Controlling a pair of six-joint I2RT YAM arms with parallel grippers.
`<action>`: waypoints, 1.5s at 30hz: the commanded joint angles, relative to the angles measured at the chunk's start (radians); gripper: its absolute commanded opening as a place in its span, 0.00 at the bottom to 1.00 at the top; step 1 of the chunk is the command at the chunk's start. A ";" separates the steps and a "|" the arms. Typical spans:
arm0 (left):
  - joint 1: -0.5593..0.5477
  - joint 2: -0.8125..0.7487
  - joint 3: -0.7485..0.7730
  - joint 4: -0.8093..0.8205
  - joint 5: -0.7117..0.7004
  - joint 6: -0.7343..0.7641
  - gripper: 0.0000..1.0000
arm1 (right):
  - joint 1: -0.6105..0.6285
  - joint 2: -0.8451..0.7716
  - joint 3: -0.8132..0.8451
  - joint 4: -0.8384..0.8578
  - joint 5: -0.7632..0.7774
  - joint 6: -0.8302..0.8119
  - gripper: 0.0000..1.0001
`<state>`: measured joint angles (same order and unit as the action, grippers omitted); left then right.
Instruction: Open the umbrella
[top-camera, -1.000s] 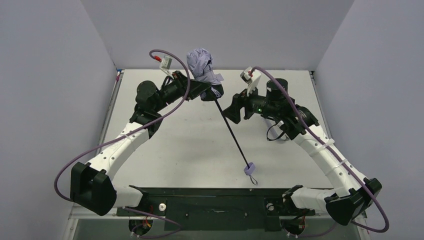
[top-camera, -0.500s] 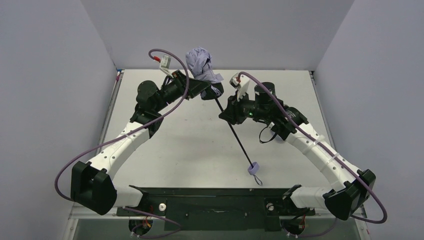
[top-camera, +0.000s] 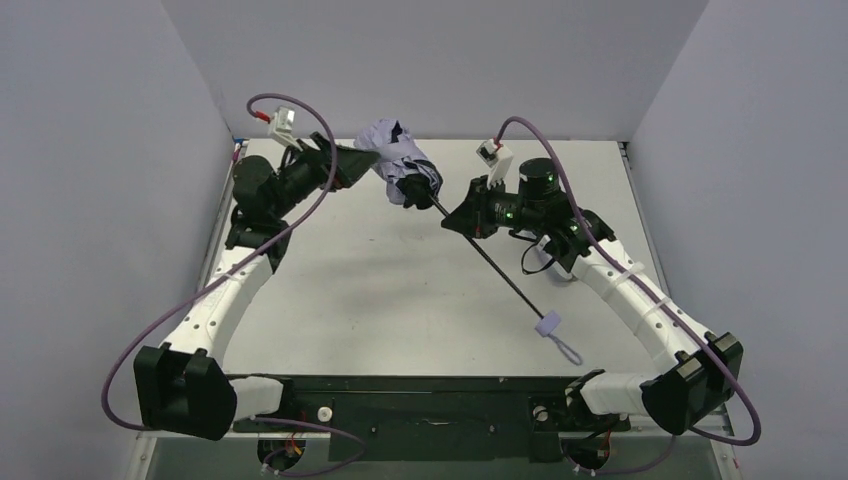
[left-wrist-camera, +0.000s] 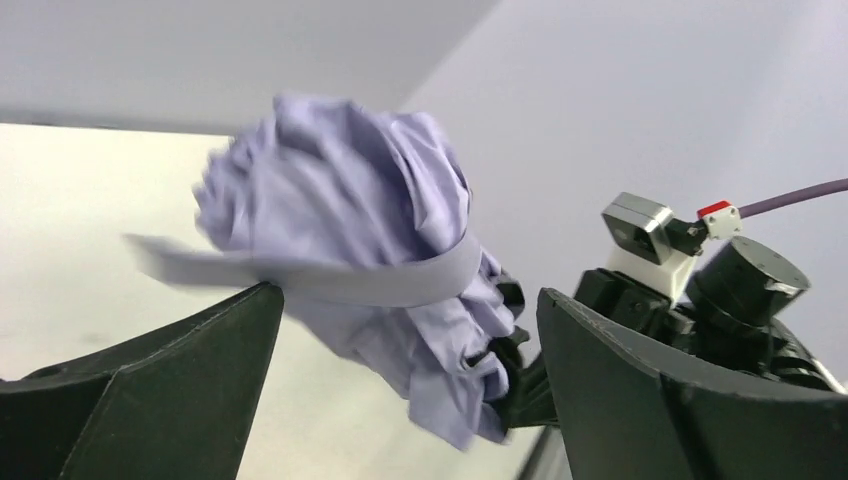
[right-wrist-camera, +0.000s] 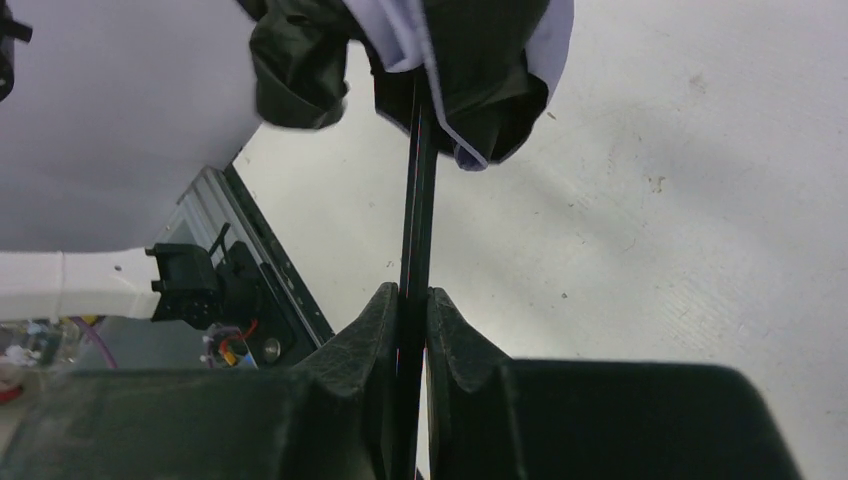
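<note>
The umbrella (top-camera: 396, 160) is folded, its pale lilac canopy bunched up and held off the table at the back. Its thin black shaft (top-camera: 490, 265) slants down to the lilac handle (top-camera: 546, 324) and wrist loop near the front right. My right gripper (top-camera: 458, 220) is shut on the shaft just below the canopy; the right wrist view shows both fingers clamped on the shaft (right-wrist-camera: 418, 200) at my right gripper (right-wrist-camera: 412, 292). My left gripper (top-camera: 365, 160) stands wide open just left of the canopy. In the left wrist view the canopy (left-wrist-camera: 340, 200) and its strap hang between my left gripper's (left-wrist-camera: 405, 300) spread fingers, ungripped.
The white table (top-camera: 380, 290) is closed in by grey walls at the left, back and right. A black base rail (top-camera: 420, 400) runs along the near edge. The right arm's wrist camera (left-wrist-camera: 650, 225) sits just to the right of the canopy.
The left gripper has opened, let go of the canopy and drawn back to the left. The right gripper has shut on the shaft. The canopy has tipped lower and the handle swung right.
</note>
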<state>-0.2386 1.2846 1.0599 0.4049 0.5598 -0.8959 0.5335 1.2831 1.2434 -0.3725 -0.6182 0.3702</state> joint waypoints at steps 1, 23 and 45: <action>0.116 -0.097 -0.010 -0.121 0.019 0.218 0.97 | -0.035 0.004 -0.011 0.168 -0.079 0.138 0.00; -0.301 -0.117 0.090 -0.753 0.166 1.907 0.44 | -0.025 0.003 -0.060 0.161 -0.101 0.207 0.00; -0.487 -0.037 -0.019 -0.649 -0.108 2.048 0.00 | 0.066 -0.027 0.018 0.066 -0.077 0.004 0.00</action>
<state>-0.7269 1.2743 1.0672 -0.2836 0.5003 1.1728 0.5919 1.3067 1.1564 -0.3950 -0.6777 0.4583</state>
